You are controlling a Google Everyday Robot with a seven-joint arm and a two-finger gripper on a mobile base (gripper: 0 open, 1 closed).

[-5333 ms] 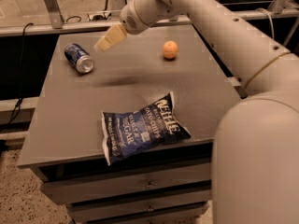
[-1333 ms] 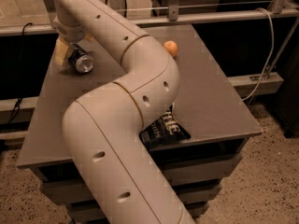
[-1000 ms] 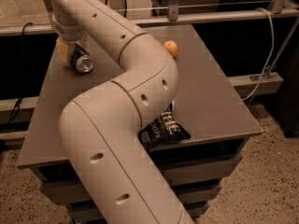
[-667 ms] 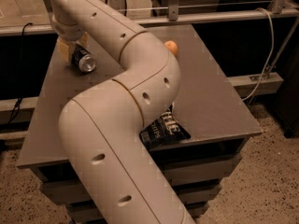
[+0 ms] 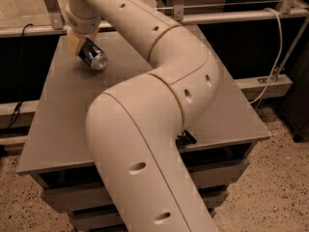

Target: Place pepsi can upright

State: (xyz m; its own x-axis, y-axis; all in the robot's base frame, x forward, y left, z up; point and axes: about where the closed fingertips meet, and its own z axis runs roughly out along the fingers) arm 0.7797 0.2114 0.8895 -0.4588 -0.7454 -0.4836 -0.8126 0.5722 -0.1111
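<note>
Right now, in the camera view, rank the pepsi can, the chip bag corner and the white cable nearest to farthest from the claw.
The claw sits far left on the table.
1. pepsi can, right at the claw.
2. chip bag corner, near front edge.
3. white cable, off the table's right.

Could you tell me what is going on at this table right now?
A one-armed robot reaches across the table to its far corner, where the end effector sits right at the pepsi can. The can is not yet upright: it lies tilted, a silver end facing the camera. It is gripped. Only a dark corner of a bag peeks out from behind the arm.
</note>
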